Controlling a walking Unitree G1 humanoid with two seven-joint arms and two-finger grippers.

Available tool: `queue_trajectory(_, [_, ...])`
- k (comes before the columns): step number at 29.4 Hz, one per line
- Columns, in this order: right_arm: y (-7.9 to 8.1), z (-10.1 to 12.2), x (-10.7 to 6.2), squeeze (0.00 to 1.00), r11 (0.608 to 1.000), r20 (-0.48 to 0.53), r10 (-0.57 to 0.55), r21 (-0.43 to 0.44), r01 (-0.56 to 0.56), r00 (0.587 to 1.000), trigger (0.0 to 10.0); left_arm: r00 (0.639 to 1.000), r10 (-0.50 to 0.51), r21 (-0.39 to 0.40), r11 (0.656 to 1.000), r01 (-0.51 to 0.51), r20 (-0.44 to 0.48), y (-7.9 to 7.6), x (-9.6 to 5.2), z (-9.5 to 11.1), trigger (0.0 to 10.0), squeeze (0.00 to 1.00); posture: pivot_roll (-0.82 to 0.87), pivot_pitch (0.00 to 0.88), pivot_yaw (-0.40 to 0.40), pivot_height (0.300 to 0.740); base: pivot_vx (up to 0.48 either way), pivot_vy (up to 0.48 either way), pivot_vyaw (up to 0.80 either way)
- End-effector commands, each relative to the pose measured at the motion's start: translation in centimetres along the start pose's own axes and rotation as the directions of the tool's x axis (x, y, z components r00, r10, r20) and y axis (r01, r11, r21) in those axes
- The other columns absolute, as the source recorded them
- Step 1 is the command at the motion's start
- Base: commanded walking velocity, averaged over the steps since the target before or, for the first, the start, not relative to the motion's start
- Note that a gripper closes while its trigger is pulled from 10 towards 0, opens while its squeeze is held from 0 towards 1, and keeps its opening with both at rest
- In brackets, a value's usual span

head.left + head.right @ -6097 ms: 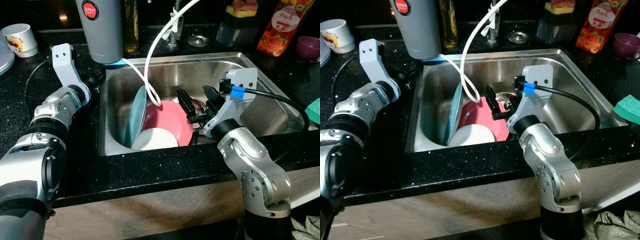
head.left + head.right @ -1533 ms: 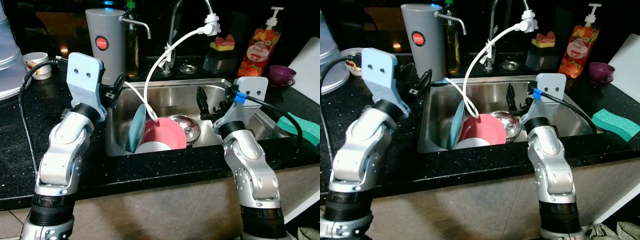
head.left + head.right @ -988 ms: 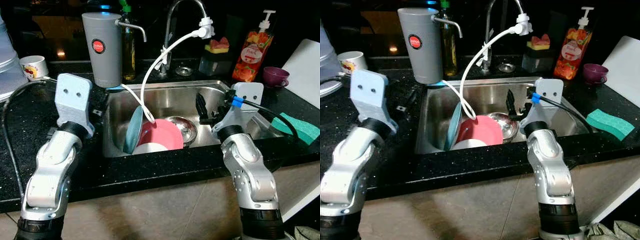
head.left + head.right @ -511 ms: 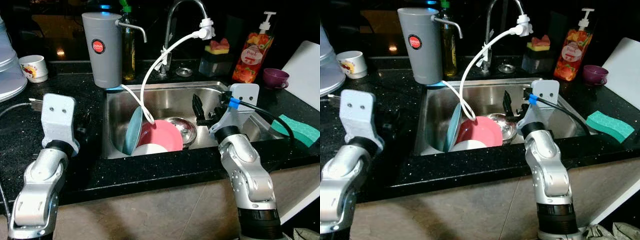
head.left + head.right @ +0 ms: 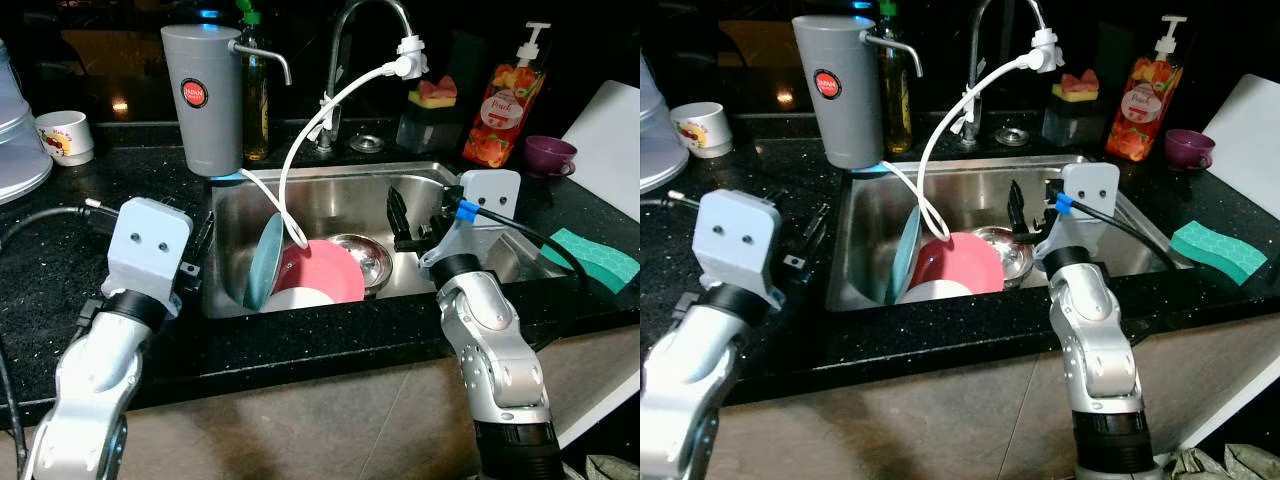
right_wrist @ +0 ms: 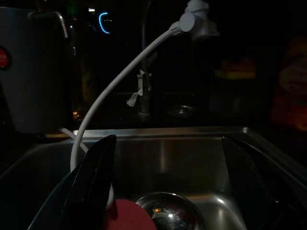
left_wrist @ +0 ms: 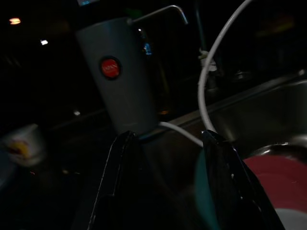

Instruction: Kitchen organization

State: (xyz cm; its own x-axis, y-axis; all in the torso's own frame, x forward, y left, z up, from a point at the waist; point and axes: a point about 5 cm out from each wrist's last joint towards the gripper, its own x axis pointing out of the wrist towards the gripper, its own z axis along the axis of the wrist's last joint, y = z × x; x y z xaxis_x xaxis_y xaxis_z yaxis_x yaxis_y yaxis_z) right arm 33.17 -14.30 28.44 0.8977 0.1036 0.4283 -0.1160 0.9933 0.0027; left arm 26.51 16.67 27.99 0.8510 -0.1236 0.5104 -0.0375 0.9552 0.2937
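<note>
Dishes sat in the sink (image 5: 330, 180): a pink plate (image 5: 325, 272) and a metal bowl (image 5: 368, 258). Right gripper (image 5: 408, 222) and left gripper (image 7: 175, 187) were wide open, holding nothing.

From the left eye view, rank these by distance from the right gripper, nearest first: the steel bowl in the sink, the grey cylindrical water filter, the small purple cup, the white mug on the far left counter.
From the right gripper:
1. Steel bowl, in the sink just to its left.
2. Small purple cup, back on the right counter.
3. Grey cylindrical water filter, behind the sink's left corner.
4. White mug, far left counter.
</note>
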Motion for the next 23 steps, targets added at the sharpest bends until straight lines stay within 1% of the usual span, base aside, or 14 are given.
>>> queue_trajectory(1, [0.0, -0.4, -0.3, 0.0, 1.0, -0.006, 0.005, 0.011, -0.005, 1.0, 10.0, 1.0, -0.003, -0.037, 0.999, 0.002, -0.026, -0.8, 0.2, -0.5, 10.0, 0.0, 0.1, 0.13, -0.057, 0.74, 0.0, 0.0, 0.0])
queue_trajectory(4, [0.1, -0.4, -0.3, 0.0, 1.0, -0.006, 0.007, 0.015, -0.007, 1.0, 10.0, 1.0, -0.001, -0.05, 0.999, 0.0, -0.028, -1.0, 0.4, -0.5, 10.0, 0.0, 0.1, 0.121, -0.058, 0.74, 0.0, 0.0, 0.0])
queue_trajectory(8, [0.6, -0.5, -0.2, 0.0, 0.999, -0.002, 0.024, 0.031, -0.024, 1.0, 10.0, 1.0, 0.019, -0.115, 0.993, -0.021, -0.025, -1.6, 1.4, -0.6, 10.0, 0.0, 0.09, 0.112, -0.063, 0.74, 0.0, 0.0, 0.0])
queue_trajectory(10, [0.6, -0.4, -0.2, 0.0, 0.999, 0.004, 0.028, 0.032, -0.028, 1.0, 10.0, 1.0, 0.006, -0.114, 0.993, -0.006, -0.003, -1.8, 1.8, -0.3, 10.0, 0.0, 0.09, 0.108, -0.062, 0.74, 0.0, 0.0, 0.0])
queue_trajectory(12, [0.6, -0.3, -0.1, 0.0, 0.999, 0.008, 0.025, 0.032, -0.025, 1.0, 10.0, 1.0, 0.004, -0.112, 0.994, -0.004, -0.001, -1.8, 2.0, -0.2, 10.0, 0.0, 0.09, 0.107, -0.06, 0.74, 0.0, 0.0, 0.0])
queue_trajectory(15, [0.3, -0.2, 0.0, 0.0, 0.999, 0.015, 0.012, 0.033, -0.013, 1.0, 10.0, 1.0, 0.005, -0.132, 0.991, -0.007, -0.021, -1.6, 2.4, -0.5, 10.0, 0.0, 0.09, 0.099, -0.053, 0.74, 0.0, 0.0, 0.0])
queue_trajectory(17, [0.2, -0.1, 0.1, 0.0, 0.999, 0.022, 0.006, 0.033, -0.007, 1.0, 10.0, 0.998, 0.028, -0.162, 0.986, -0.036, -0.049, -0.9, 2.9, -0.9, 10.0, 0.0, 0.09, 0.093, -0.053, 0.74, 0.0, 0.0, 0.0])
queue_trajectory(23, [0.2, 0.0, 0.1, 0.0, 1.0, 0.025, 0.007, 0.03, -0.008, 1.0, 10.0, 0.996, 0.06, -0.151, 0.986, -0.068, -0.059, -0.2, 3.6, -1.2, 10.0, 0.0, 0.08, 0.092, -0.053, 0.74, 0.0, 0.0, 0.0])
